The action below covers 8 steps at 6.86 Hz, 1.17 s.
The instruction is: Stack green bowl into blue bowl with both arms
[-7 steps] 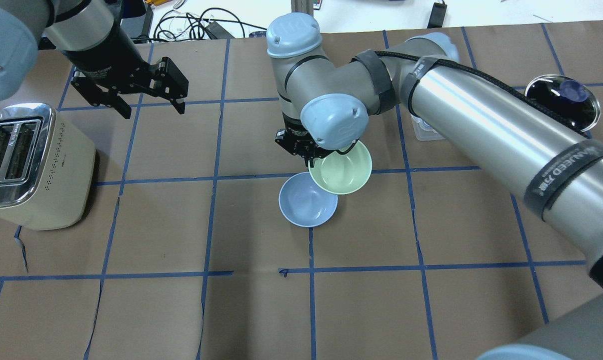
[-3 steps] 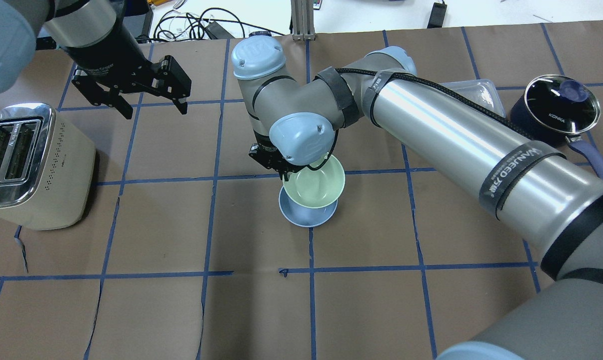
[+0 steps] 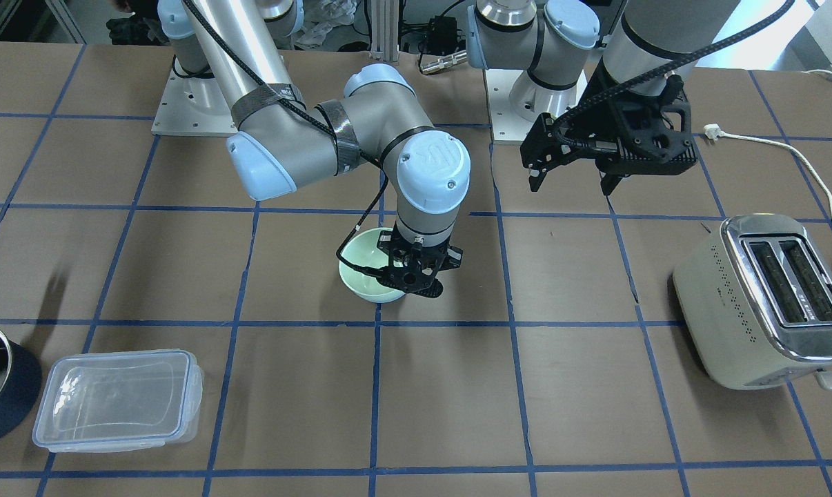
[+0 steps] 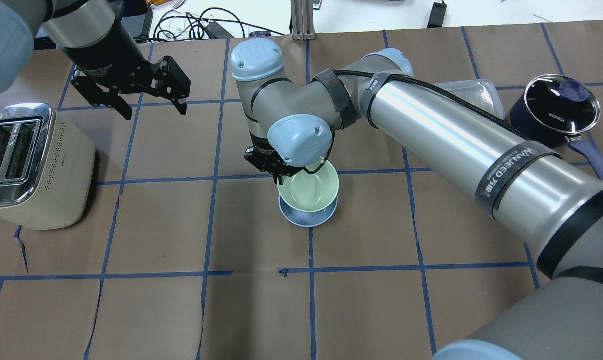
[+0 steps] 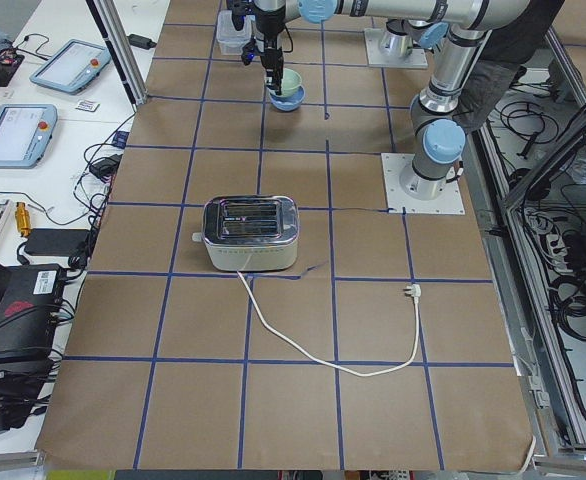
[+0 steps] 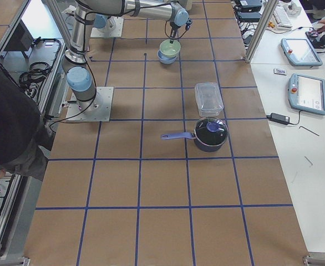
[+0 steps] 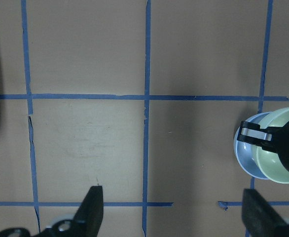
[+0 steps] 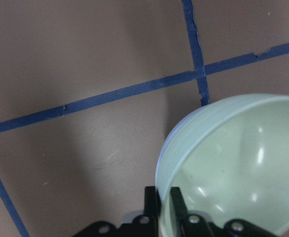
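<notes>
Right gripper: its jaws are narrow and pinch the rim of the green bowl, one finger inside the bowl and one outside.
Green bowl: it hangs from that rim grip over the blue bowl, covering most of it and sitting a little toward the far side. Whether the two bowls touch cannot be told.
Blue bowl: it sits on the table near the middle, with only a crescent of its near rim showing in the overhead view.
Left gripper: its jaws are spread wide and hold nothing, and it hovers above the table, well apart from the bowls.
Toaster: it stands at the table's left end, near the left gripper.
Pot and clear container: they sit side by side at the right end.
</notes>
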Available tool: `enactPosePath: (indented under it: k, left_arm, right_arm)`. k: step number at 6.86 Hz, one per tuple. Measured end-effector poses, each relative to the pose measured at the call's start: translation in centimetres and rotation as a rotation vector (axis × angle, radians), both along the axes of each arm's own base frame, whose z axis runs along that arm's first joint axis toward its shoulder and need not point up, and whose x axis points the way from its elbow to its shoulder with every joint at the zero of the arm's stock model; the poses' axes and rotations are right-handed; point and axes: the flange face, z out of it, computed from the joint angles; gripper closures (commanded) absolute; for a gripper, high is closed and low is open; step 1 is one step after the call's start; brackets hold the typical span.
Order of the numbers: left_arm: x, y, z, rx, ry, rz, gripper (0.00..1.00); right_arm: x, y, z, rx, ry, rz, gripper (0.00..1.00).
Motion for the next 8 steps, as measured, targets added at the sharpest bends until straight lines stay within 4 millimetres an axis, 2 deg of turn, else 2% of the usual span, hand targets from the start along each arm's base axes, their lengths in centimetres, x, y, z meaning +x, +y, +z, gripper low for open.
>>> enactPosePath:
  k: [3, 4, 5, 7, 8]
  left_arm:
    - [0.1, 0.1, 0.0, 0.0, 0.002, 0.001, 0.0]
    - [0.1, 0.1, 0.0, 0.0, 0.003, 0.0, 0.0]
    - [0.1, 0.1, 0.0, 0.0, 0.003, 0.0, 0.0]
    - [0.1, 0.1, 0.0, 0.0, 0.004, 0.0, 0.0]
    - [0.1, 0.1, 0.1, -0.001, 0.005, -0.001, 0.0]
  right_arm:
    - [-0.9, -0.3, 0.2, -0.01, 0.025, 0.009, 0.0]
    - [-2.4, -1.4, 0.9, -0.035, 0.05, 0.013, 0.0]
    - [-4.9, -2.9, 2.4, -0.063, 0.058, 0.027, 0.0]
    - [-12.4, -6.0, 6.9, -0.121, 0.028, 0.083, 0.0]
    - [-16.0, -6.9, 9.1, -0.145, 0.019, 0.118, 0.0]
